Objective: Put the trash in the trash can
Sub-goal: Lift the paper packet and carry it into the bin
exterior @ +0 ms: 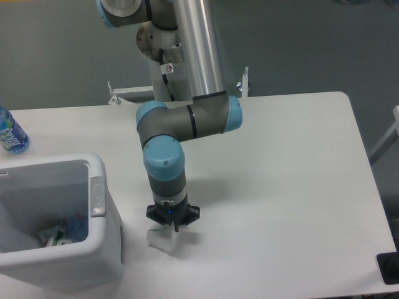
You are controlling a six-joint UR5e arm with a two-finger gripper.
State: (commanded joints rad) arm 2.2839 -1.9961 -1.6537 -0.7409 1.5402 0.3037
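Gripper (173, 227) low over paper packet (161, 240) nr trash can (103, 215), jaw state unclear.

no text legible, water bottle (11, 132) label blurred (blue, unreadable)

blue-labelled water bottle (10, 132) | far-left edge of white table (293, 174) | upright

Item count as observed: one robot arm (187, 118) with one pincer (173, 225); one white trash can (103, 249); one white paper packet (161, 240); one blue-labelled water bottle (9, 132); one white tabletop (280, 174).
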